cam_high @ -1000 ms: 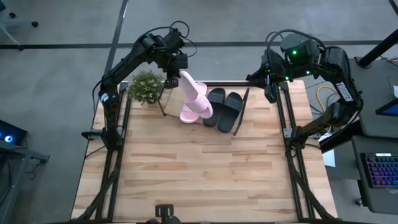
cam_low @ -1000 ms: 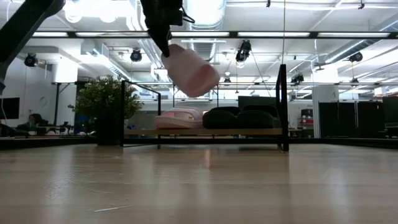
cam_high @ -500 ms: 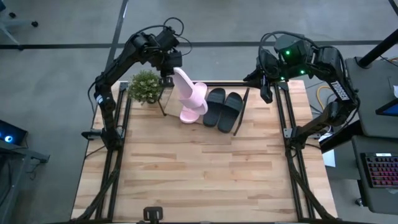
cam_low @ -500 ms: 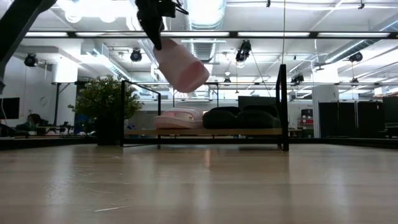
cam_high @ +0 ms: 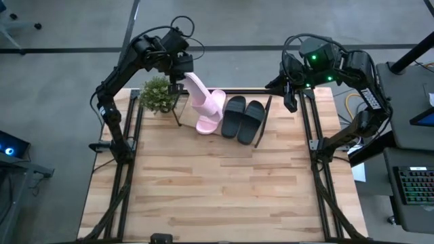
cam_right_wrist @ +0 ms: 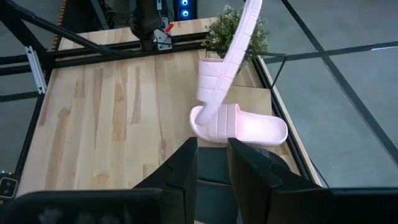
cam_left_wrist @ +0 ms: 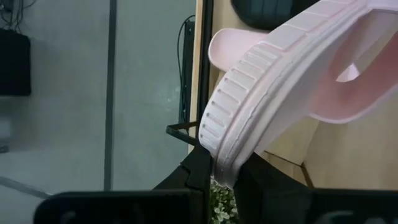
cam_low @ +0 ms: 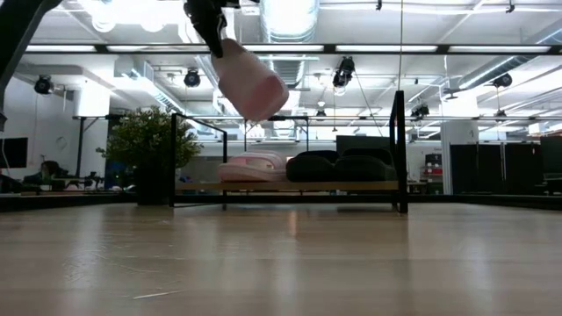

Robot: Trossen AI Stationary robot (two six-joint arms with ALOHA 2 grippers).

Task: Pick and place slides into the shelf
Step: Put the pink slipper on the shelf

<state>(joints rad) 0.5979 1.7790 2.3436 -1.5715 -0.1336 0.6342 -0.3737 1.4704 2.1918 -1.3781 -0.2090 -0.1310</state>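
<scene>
My left gripper (cam_high: 182, 78) is shut on one pale pink slide (cam_high: 203, 98), holding it high over the shelf's left end (cam_low: 252, 83). The other pink slide (cam_high: 205, 124) and the black pair (cam_high: 244, 117) lie sole-down, side by side, on the wooden board (cam_low: 290, 186) of the black-tube shelf (cam_high: 266, 118). My right gripper (cam_high: 293, 102) waits in the air off the shelf's far right corner, its fingers a narrow gap apart (cam_right_wrist: 212, 152), touching nothing. My left gripper pinches the pink slide's ribbed sole edge at the heel end (cam_left_wrist: 224, 158) between its two fingers (cam_left_wrist: 199, 171). The fingers come from above on the far-left side, slanting down. The slide is lifted clear and hangs tilted, its toe end (cam_high: 215, 103) lower and toward the shelf.
A potted green plant (cam_high: 157, 95) stands just left of the shelf, under my left arm. The shelf's upright end frames (cam_low: 399, 149) rise above its board. The wooden tabletop (cam_high: 217, 183) stretches bare in front of the shelf toward the near edge.
My left gripper has moved up and toward the table's far left corner, staying shut on the pink slide. The slide has gone with it, rising and shifting left over the shelf's left end. The slides on the shelf have stayed put.
</scene>
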